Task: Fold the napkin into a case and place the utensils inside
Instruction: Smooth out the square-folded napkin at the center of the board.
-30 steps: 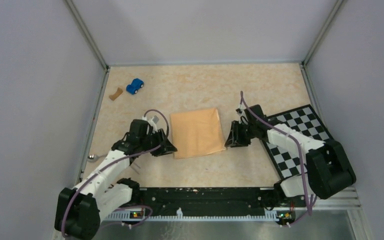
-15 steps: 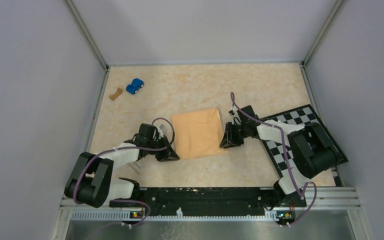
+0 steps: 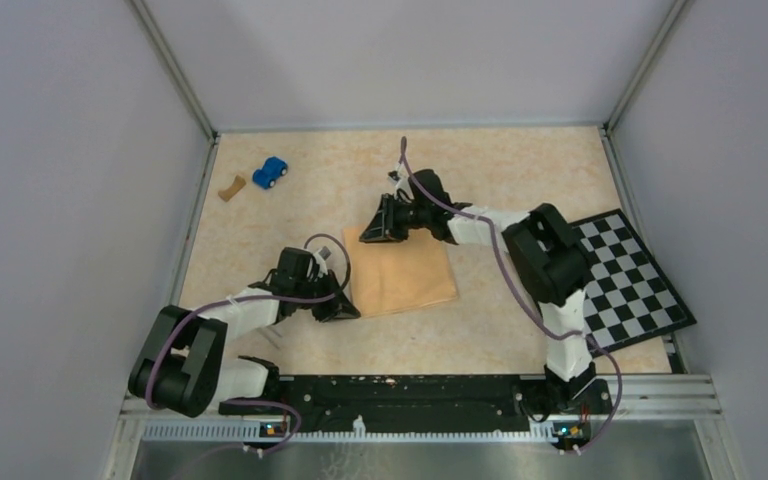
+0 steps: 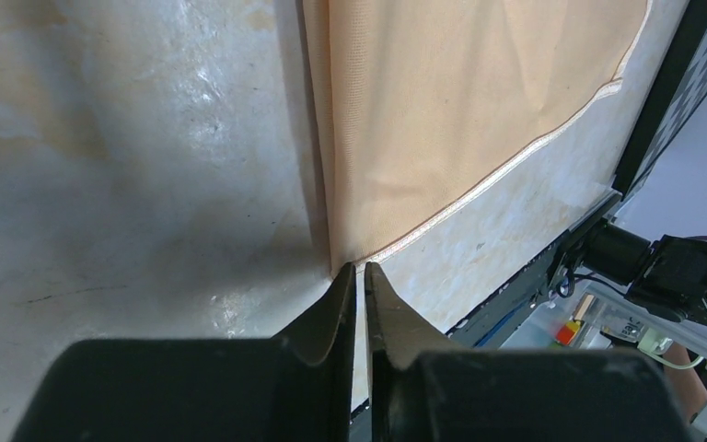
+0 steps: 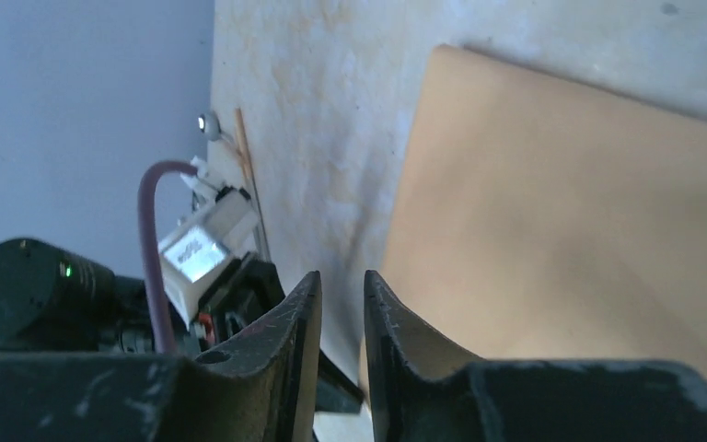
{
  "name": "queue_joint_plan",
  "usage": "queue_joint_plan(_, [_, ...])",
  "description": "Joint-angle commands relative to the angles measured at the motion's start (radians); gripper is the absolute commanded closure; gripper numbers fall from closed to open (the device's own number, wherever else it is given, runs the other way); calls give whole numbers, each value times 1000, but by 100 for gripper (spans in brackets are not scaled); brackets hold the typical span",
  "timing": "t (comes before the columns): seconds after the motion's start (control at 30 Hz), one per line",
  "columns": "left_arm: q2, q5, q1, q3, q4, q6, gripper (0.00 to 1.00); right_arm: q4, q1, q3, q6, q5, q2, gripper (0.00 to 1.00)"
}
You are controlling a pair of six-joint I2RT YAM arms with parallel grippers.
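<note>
Left hand [image 3: 344, 309] pinches napkin's [image 3: 403, 275] near-left corner — sheet lies skewed.

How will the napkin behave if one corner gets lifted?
The napkin will probably drape rather than hold flat: it is a thin woven sheet, and the left wrist view shows soft ripples near its stitched hem. It looks light, so it may slide on the smooth table when pushed. Its doubled left edge might unfold if dragged.
</note>
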Motion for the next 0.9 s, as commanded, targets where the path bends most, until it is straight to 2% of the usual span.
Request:
queue_joint_plan(0.0, [14,-71,-1,-18,21,31,88,196,47,126,142,-55,161,80])
queue_joint_plan(0.13, [25,-70,-1,-9,19,41,89,227,54,190,161,-45,255,86])
queue_joint_plan(0.27, [36,-74,-1,-11,12,50,90,251,53,251,171,-32,346,87])
queue_joint_plan(0.6, [46,-91,-1,-32,7,54,95,220,15,448,172,19,529,82])
queue_joint_plan(0.73, [27,-92,-1,-33,-4,55,94,133,-6,586,131,7,615,79])
queue_joint_plan(0.87, [-22,-51,-1,16,-43,56,88,-1,-34,756,89,-44,645,75])
